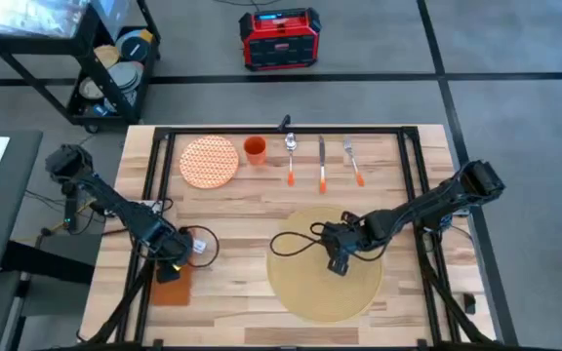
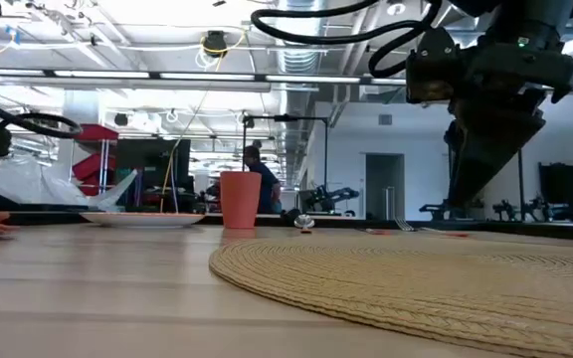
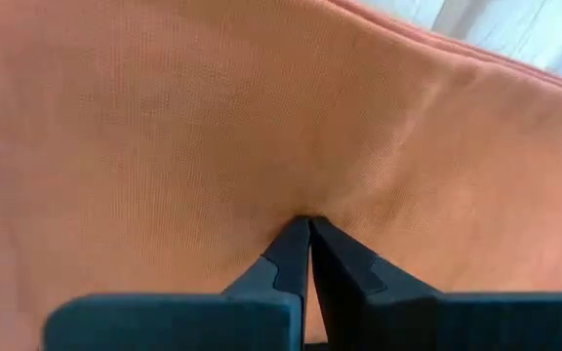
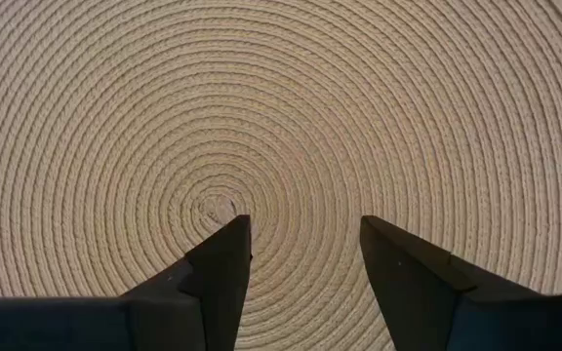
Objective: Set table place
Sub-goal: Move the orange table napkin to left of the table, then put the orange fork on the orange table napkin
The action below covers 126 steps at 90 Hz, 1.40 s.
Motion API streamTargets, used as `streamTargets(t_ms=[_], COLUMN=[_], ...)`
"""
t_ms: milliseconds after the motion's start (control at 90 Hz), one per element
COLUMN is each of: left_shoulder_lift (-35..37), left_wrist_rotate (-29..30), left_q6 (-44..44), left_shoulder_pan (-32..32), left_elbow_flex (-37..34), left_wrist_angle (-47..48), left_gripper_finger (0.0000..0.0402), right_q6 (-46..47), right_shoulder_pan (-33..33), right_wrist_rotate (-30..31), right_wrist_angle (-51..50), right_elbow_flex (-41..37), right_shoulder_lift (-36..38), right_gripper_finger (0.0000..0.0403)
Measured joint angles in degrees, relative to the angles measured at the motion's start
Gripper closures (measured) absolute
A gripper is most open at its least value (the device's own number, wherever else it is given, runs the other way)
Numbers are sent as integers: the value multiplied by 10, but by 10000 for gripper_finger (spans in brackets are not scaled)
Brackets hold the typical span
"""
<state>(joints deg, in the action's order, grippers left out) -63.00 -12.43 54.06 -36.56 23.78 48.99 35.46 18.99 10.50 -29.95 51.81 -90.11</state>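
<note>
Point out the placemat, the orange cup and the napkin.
placemat (image 1: pixel 335 292): high view, bare near part.
orange cup (image 1: pixel 255 149): high view, its open top.
napkin (image 3: pixel 164 127): left wrist view, cloth above the shut left pincer (image 3: pixel 308 234).

The table's (image 1: pixel 252 210) middle band of bare planks lies open between the far row and the mat (image 1: pixel 325 263). Along the far edge stand a plate (image 1: pixel 209 161), a cup (image 1: pixel 255 149) and three utensils (image 1: pixel 321 161), close together. The right gripper (image 1: pixel 338 259) hangs over the mat; the left gripper (image 1: pixel 171 265) and napkin (image 1: pixel 172 288) fill the near-left corner.
</note>
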Motion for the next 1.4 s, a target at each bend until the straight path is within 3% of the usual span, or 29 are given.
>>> streamTargets(t_ms=[289,633,733,844,967,1033,1122,1244,1322,1400], left_shoulder_lift=[-2,-1,-1,0,0,0,0,0,0,8], left_wrist_rotate=[-3,99,209,403,607,668,660,563,529,515], left_q6=[34,153,229,301,337,330,255,83,45,21], left_shoulder_pan=[-1,-1,3,27,87,135,205,284,318,342], left_elbow_flex=[30,61,67,82,84,84,84,96,133,177], left_wrist_angle=[23,-31,-71,-153,-229,-288,-401,-567,-590,-560], left_gripper_finger=[402,402,402,402,402,402,402,402,402,402], right_q6=[-30,-30,-30,-30,-29,-29,-25,-33,-74,-176], right_shoulder_pan=[-23,-34,-34,-34,-35,-38,-47,-77,-112,-154], right_wrist_rotate=[0,0,0,1,19,29,34,82,144,215], right_wrist_angle=[0,2,2,2,3,4,5,-3,-22,-38], right_elbow_flex=[0,0,0,0,0,0,0,15,41,76], right_shoulder_lift=[0,0,0,0,0,0,0,12,34,54], right_gripper_finger=[221,221,221,221,221,221,221,221,222,225])
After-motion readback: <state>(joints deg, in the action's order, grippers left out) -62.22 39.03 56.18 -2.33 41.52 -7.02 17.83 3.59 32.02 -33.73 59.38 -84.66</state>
